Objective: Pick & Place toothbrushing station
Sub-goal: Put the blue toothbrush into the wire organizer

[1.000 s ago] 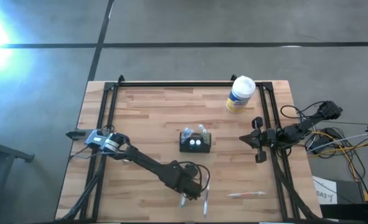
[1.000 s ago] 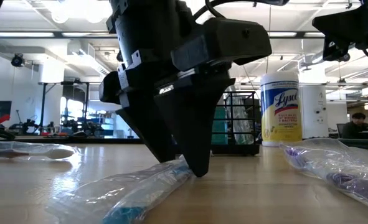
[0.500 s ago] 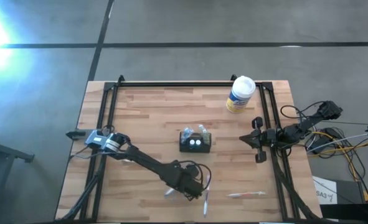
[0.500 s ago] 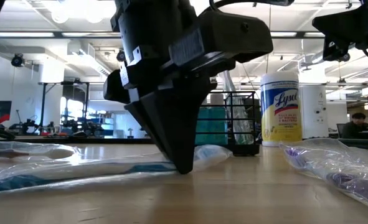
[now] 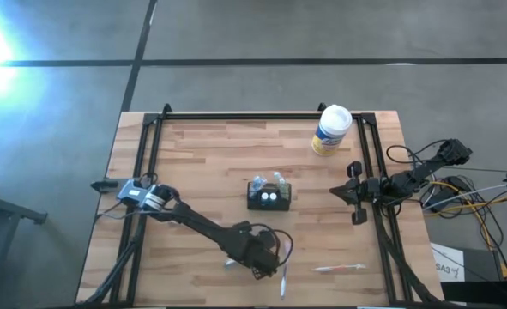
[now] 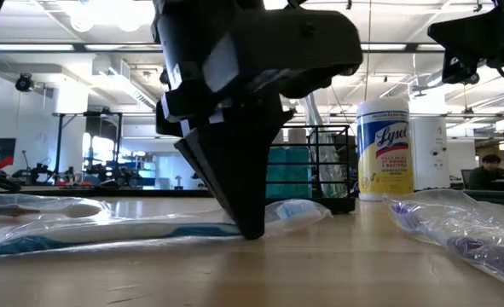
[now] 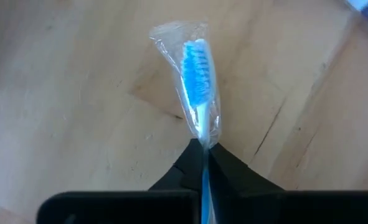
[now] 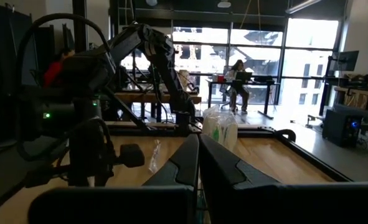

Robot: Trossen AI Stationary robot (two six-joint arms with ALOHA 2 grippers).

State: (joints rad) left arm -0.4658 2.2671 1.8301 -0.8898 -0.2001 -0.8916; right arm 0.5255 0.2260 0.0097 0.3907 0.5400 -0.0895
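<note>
near edge of the table: the left gripper [image 5: 255, 268] stands low over the wood, its two dark fingers [image 7: 224, 169] pinched together on the handle of a blue toothbrush in clear wrap [image 7: 199, 93]; the bristle end projects forward past the fingertips, and in the low view the wrapped brush lies flat along the table [image 5: 210, 163] under the jaws, so the grip looks made while the brush rests on the surface. just beside it lies a second wrapped toothbrush [image 5: 282, 279], and further toward the right side a third wrapped toothbrush [image 5: 339, 269], both untouched. a grip near the handle probably leaves the head free for later insertion.

middle of the table: the toothbrushing station [image 5: 269, 196], a small black box with openings on top, sits upright, well apart from the left gripper and not held.

far part: a white wipes canister [image 5: 331, 130] stands near the back right corner. the right gripper [image 5: 353, 194] waits at the right rail, fingers closed on nothing, clear of the work.
</note>
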